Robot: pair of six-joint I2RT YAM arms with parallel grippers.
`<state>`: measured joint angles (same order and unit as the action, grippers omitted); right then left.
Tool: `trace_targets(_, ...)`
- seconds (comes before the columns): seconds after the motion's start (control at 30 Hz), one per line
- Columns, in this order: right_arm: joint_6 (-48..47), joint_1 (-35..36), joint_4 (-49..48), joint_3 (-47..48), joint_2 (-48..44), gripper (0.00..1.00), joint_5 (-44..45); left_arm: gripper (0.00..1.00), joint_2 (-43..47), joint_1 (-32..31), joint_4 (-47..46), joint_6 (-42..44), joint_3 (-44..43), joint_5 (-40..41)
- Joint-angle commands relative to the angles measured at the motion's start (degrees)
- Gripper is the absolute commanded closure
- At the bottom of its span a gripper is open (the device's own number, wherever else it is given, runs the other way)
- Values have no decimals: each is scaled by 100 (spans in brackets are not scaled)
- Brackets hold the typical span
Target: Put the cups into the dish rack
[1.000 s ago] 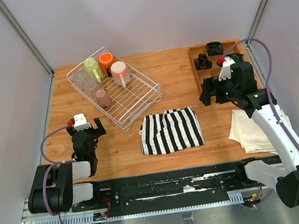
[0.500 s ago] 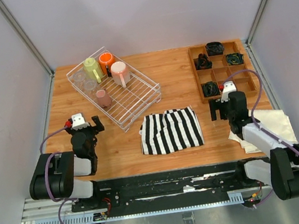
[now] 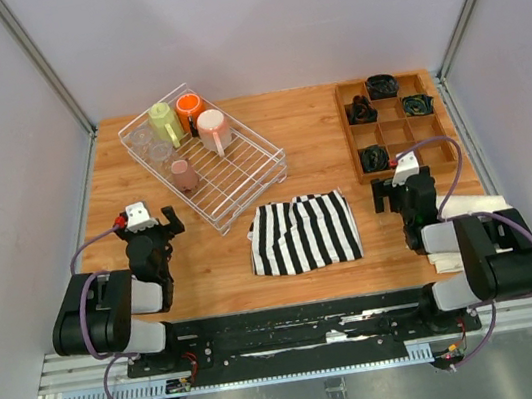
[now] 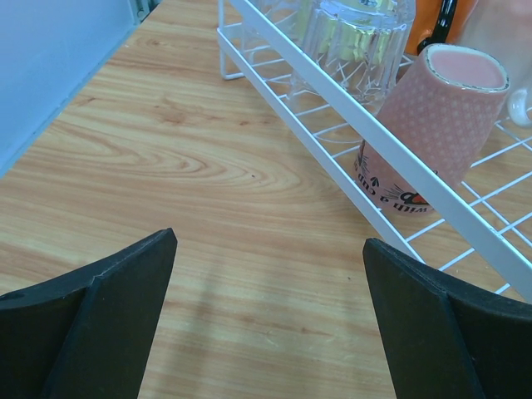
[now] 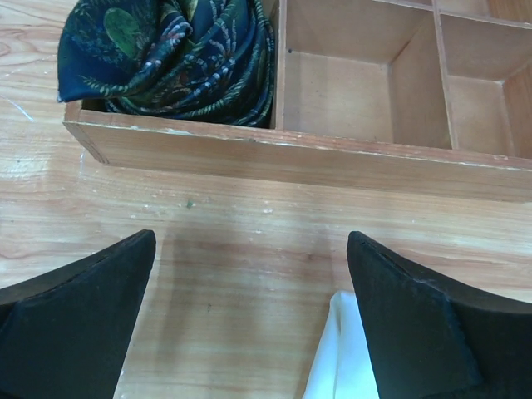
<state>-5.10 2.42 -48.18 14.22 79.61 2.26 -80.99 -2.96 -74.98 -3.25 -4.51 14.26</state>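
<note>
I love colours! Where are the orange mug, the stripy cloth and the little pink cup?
orange mug (image 3: 189, 105): top view, on its top.
stripy cloth (image 3: 305, 234): top view, on its middle.
little pink cup (image 4: 432, 116): left wrist view, on its dotted side.

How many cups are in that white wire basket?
6, all inside the white wire dish rack: yellow-green mug and orange mug at the far end, pale pink mug beside them, clear glass tumbler and second glass tumbler along the left side, small dusty-pink mug nearest. None hidden.
</note>
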Motion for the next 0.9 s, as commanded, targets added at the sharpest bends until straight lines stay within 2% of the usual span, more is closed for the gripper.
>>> trace_targets(0.0, -50, -110, -537, 51, 37, 1, 207, 0, -22, 40, -269, 10, -58, 94)
trace_targets(0.87, -72, -101, -630, -25, -26, 2, 169, 0, -22, 41, -265, 14, -58, 97)
